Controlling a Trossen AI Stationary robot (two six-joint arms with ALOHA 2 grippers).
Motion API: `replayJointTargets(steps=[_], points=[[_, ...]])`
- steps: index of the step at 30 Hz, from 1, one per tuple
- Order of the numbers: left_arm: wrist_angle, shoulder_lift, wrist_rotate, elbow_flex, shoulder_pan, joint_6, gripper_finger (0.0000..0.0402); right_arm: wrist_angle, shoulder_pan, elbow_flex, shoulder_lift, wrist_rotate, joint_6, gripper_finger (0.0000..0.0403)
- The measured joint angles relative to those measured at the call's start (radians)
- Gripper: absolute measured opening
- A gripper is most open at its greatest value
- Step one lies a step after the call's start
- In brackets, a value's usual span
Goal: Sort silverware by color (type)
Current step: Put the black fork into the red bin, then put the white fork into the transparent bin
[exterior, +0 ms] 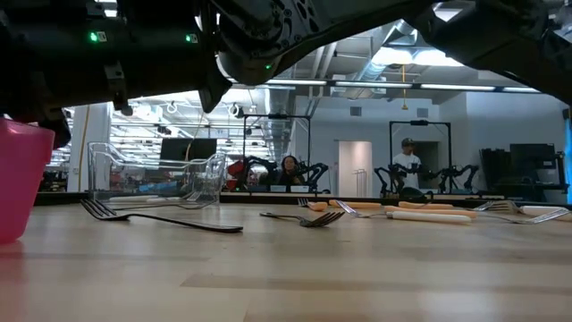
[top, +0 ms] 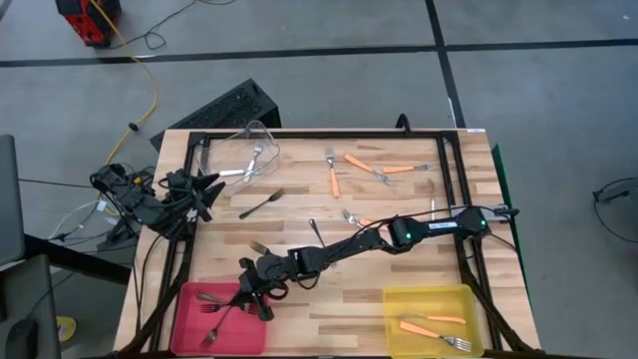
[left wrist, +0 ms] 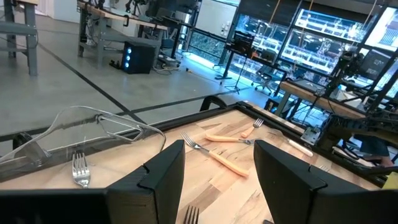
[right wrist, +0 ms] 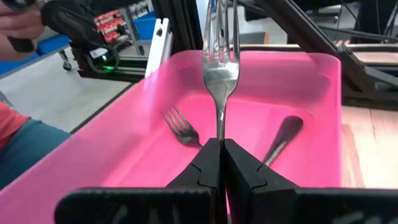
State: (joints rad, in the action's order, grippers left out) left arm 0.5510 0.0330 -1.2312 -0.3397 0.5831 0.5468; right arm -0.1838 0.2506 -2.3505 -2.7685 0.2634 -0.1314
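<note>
My right gripper (top: 255,296) reaches across to the pink bin (top: 189,324) at the near left and is shut on a grey fork (right wrist: 219,68). Two dark forks (right wrist: 181,129) lie on the bin floor. My left gripper (left wrist: 217,180) is open and empty at the table's left edge (top: 204,189), facing the clear bin (top: 249,150), which holds a silver fork (left wrist: 79,169). Orange-handled forks (top: 364,165) lie at the far middle. Dark forks (top: 261,204) lie flat mid-table. My right gripper pinches the fork's slim handle (right wrist: 219,132) between its two fingers. The fork runs on forward from the fingertips, in line with them, tines away from the gripper. It is held over the pink bin's inside, above the forks lying there.
A yellow bin (top: 399,299) at the near right holds orange-handled forks (top: 434,319). A black frame (top: 299,133) runs along the table's edges. A person's arm shows at the left of the right wrist view (right wrist: 25,134). Bare wood lies between the pink and yellow bins.
</note>
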Motion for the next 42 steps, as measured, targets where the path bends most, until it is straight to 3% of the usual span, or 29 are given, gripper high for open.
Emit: replayJointTargets(steps=[21, 30, 42], points=[[0.000, 0.000, -0.002, 0.000, 0.000, 0.000, 0.0178, 0.031, -0.004, -0.001, 0.002, -0.001, 0.000, 0.0034], [0.000, 0.000, -0.002, 0.000, 0.000, 0.000, 0.0178, 0.033, -0.004, -0.001, 0.002, 0.000, 0.000, 0.0071], [0.000, 0.000, -0.002, 0.000, 0.000, 0.000, 0.0178, 0.027, -0.004, -0.001, 0.002, 0.000, 0.000, 0.0076]])
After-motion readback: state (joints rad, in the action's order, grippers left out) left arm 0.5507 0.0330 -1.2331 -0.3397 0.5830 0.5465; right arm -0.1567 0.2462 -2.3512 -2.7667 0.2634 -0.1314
